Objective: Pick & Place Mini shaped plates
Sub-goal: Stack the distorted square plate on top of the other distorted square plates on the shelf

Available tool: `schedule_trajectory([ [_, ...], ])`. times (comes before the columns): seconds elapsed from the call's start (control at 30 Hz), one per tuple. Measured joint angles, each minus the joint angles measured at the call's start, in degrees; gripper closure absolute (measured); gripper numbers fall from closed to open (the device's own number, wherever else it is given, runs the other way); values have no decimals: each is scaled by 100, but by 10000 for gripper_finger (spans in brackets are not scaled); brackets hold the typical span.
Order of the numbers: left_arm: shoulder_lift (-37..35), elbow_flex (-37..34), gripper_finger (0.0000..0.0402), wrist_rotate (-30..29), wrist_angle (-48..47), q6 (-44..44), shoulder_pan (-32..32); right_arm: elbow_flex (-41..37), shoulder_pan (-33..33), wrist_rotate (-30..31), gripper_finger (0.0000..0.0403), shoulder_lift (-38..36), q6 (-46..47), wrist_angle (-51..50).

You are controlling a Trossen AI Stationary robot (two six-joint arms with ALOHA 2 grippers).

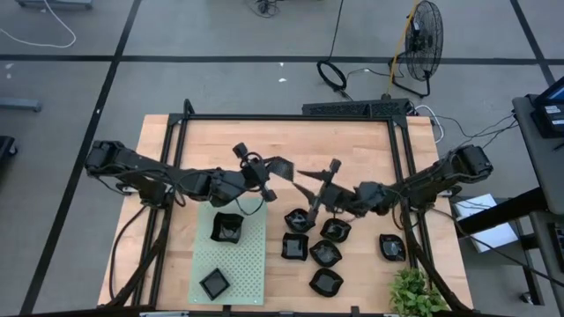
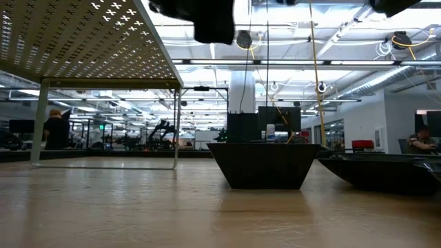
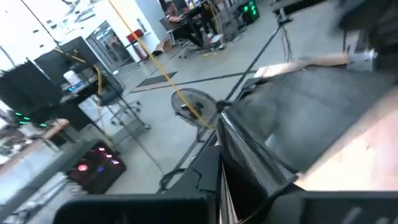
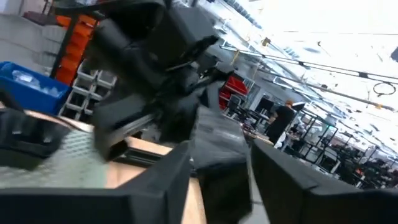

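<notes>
Left end effector [image 1: 267,173] is up off the worktop [image 1: 352,141] mid-span, and it looks clamped on one mini plate [image 1: 282,165]. The left wrist view shows that glossy dish right at its tips. Right end effector [image 1: 310,183] is nose-to-nose just beside it, which reads like a mid-air handover; it's partly open and opening further, letting go of that dish. Progress: two plates [image 1: 227,227] [image 1: 214,283] sit on the green perforated mat [image 1: 251,264], below and just front of the left end effector. Six more are loose on bare wood beneath and front of the right end effector [image 1: 300,218] [image 1: 335,230] [image 1: 294,246] [image 1: 325,254] [image 1: 326,282] [image 1: 392,246]. So I'd judge it roughly a quarter done, with the airborne one next for the mat. In the way: the two arms are crowded together, so a clean separation is needed before lowering. The nearer mat plate sits off to the front and left of the left end effector, so I'd pick a free spot on the mat. Farther out, a potted plant [image 1: 414,295] stands at the front corner on the right arm's side, and the black frame rails [image 1: 398,158] edge the worktop.
</notes>
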Motion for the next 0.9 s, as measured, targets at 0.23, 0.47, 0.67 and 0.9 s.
schedule_trajectory([
  [0.23,-628,164,392,-903,-1045,-442,-577,0,609,1350,190,-55,-652,-42],
  [0.47,-1381,842,395,353,-4181,-3164,-1191,-2,652,2365,193,-54,-757,-259],
  [0.67,-1463,1621,398,3341,-6420,-5506,-1266,-2,658,2449,201,-59,-693,-250],
  [0.9,-1451,1727,397,4100,-7478,-7477,-1262,-2,652,2447,202,-62,-576,-215],
])
